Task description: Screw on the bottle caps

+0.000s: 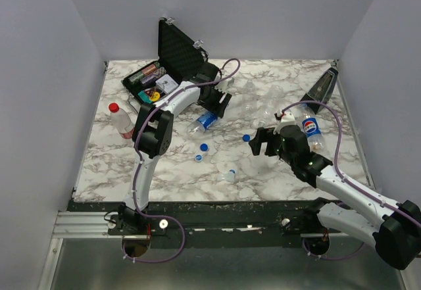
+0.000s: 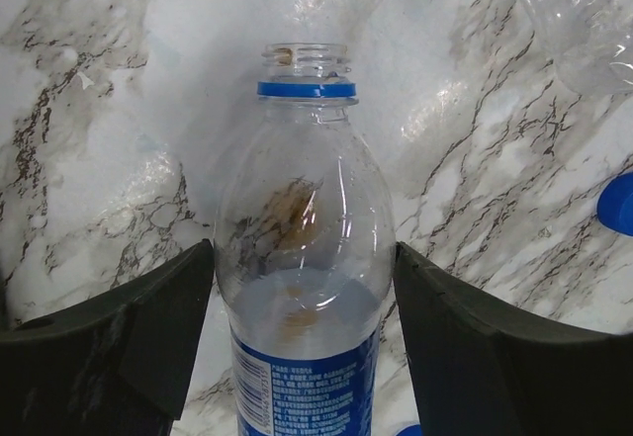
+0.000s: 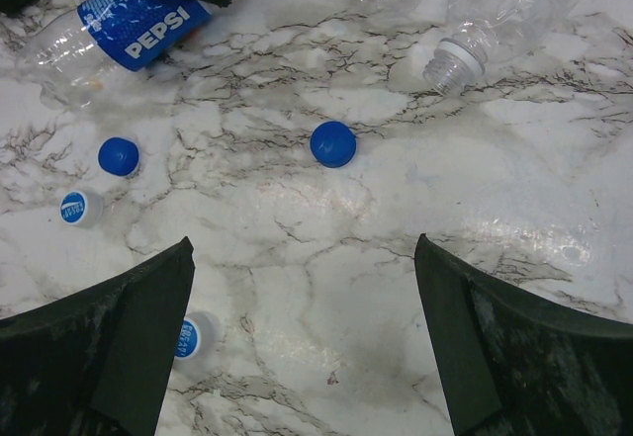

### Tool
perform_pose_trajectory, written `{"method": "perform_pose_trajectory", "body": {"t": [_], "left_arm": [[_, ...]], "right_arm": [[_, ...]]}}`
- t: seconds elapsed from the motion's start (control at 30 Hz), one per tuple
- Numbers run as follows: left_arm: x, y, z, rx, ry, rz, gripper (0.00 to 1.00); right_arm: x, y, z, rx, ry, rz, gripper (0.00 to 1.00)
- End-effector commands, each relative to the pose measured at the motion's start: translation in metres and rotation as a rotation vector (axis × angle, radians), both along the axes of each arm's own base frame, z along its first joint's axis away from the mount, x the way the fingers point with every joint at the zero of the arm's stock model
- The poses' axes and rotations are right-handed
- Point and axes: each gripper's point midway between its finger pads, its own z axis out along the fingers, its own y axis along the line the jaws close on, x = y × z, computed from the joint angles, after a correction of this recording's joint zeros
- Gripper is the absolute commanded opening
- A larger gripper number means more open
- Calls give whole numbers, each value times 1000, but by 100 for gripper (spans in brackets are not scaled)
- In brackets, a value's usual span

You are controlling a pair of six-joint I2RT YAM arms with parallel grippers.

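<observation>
The blue-label bottle [image 2: 305, 298] lies on its side on the marble table [image 1: 118, 171], just in front of the case [image 1: 176, 52] and a little to its right. Its neck is open, with a blue ring under the bare thread. The left gripper [image 2: 305, 253] straddles it, still open, at the shoulder, a black finger [image 2: 148, 327] on each side of the clear wall. The red-label bottle [image 1: 122, 122] stands upright in front of the case, towards its left, with its red cap on. Farther from the case than the blue-label bottle, four caps lie loose: a blue cap [image 3: 332, 144], a second cap [image 3: 119, 156] and a third cap [image 3: 79, 207] close together, and, farthest from the case, a pale cap [image 1: 229, 174]. The right gripper [image 3: 303, 248] hovers over the marble well to the right of the case, fingers spread wide, with the blue cap just beyond its tips. A clear bottle [image 3: 485, 21] with an open neck lies right of the case
</observation>
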Motion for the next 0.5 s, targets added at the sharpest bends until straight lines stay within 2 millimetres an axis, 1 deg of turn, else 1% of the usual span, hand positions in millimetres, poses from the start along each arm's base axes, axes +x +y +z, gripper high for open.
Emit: {"method": "perform_pose_trajectory", "body": {"t": [0.0,0.13,0.23,0.37,0.43,0.47], "left_arm": [[-11,0,-23,23,53,-24,80],[-11,0,-25,25,50,-24,77],[-11,0,-19,25,39,-31,74],[-11,-2,5,-6,-12,-55,71],[-12,-3,23,-29,-53,-72,70],[-12,-3,33,-42,-83,-77,66]], "right_arm": [[1,0,-3,-2,-1,7,99],[1,-1,-4,-4,2,7,99],[1,-1,-4,-5,0,6,99],[1,0,-3,-2,-2,12,99],[1,1,-1,-1,-6,18,99],[0,1,1,-3,-9,20,99]]}}
